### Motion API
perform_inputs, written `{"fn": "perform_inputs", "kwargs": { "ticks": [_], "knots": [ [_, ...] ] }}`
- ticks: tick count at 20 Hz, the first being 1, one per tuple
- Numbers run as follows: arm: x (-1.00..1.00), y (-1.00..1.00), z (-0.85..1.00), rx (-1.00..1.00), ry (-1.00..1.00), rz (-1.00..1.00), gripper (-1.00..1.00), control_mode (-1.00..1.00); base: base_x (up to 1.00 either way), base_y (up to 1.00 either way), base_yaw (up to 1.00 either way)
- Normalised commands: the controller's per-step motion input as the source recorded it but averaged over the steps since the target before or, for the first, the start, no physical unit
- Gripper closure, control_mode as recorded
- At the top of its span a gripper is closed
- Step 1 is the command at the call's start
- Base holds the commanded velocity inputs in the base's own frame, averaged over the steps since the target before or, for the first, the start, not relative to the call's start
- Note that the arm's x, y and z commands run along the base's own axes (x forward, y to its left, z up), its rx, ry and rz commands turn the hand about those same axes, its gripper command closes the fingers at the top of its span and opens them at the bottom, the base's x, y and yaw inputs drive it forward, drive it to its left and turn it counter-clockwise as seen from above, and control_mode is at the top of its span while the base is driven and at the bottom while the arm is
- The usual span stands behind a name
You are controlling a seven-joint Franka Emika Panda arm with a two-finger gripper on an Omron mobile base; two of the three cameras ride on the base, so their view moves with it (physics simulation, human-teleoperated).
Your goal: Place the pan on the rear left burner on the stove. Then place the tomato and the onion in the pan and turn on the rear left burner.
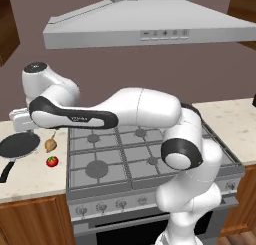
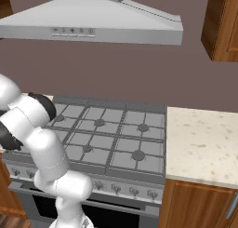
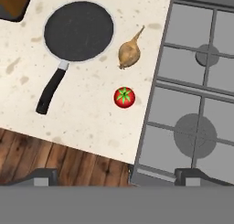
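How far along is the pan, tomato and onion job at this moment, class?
Done: nothing. The pan, onion and tomato all lie on the counter left of the stove. In hand: the open gripper hangs above them, holding nothing. Left: move the pan onto the rear left burner, add both, turn it on.

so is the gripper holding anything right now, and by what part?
Nothing held. The gripper hangs open above the counter; the pan, onion and tomato lie untouched there.
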Motion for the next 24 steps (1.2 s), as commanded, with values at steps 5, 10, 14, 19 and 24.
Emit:
{"fn": "perform_inputs", "kwargs": {
  "ticks": [5,10,14,19,24],
  "knots": [
    [0.18,0.04,-0.01,0.01,0.08,-0.02,-1.0,-1.0,0.0,0.0,0.0],
    [0.06,0.44,-0.03,0.05,0.18,0.0,-1.0,-1.0,0.0,0.0,0.0],
    [0.0,0.42,0.0,0.02,0.06,0.0,-1.0,-1.0,0.0,0.0,0.0],
    [0.0,0.45,0.0,0.0,-0.02,0.0,-1.0,-1.0,0.0,0.0,0.0],
    [0.27,0.43,-0.15,0.0,0.0,-0.05,-1.0,-1.0,0.0,0.0,0.0]
  ]
}}
